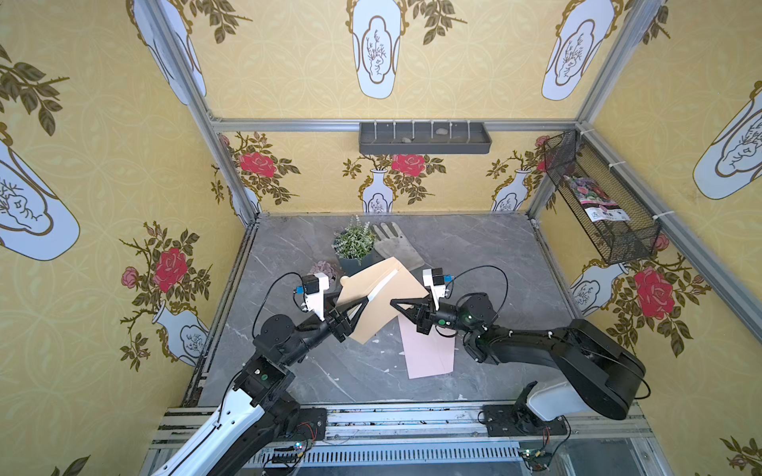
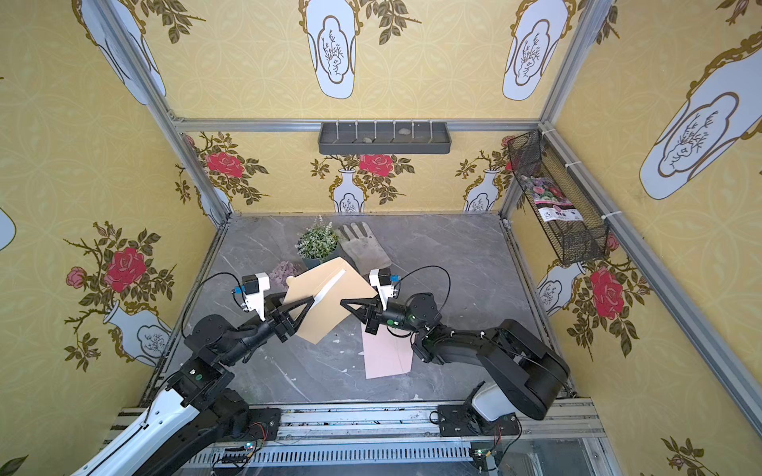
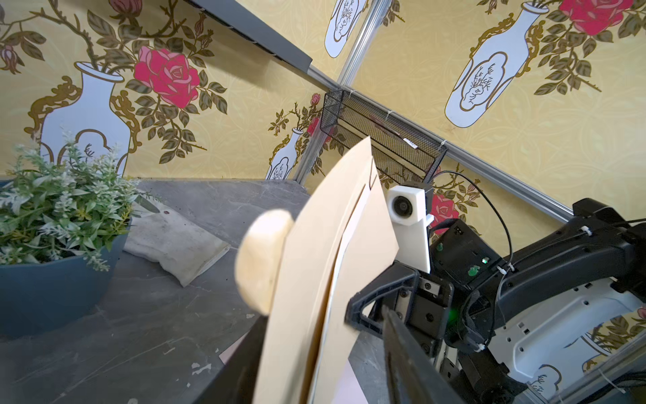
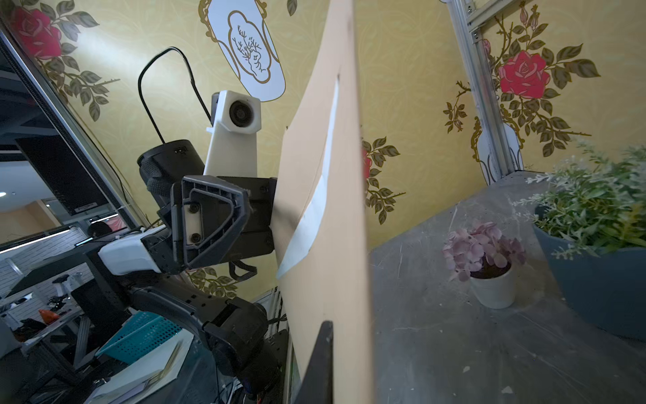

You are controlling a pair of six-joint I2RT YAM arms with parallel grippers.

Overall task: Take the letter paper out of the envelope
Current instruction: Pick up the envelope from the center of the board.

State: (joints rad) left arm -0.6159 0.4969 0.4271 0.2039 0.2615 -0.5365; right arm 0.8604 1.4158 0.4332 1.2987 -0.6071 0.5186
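The right pincer (image 1: 396, 306) is pinching the light, floppy envelope (image 1: 373, 303) shut-jawed at its edge. The left pincer (image 1: 358, 307) is standing open around the opposite edge. The thin white letter (image 4: 316, 196) is peeking from the slit, likely the best place for gripping.

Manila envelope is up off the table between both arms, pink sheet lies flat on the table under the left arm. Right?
Not quite. The pink sheet lies flat on the table under the right arm, not the left; both top views show it. The manila envelope is indeed up off the table between both arms.
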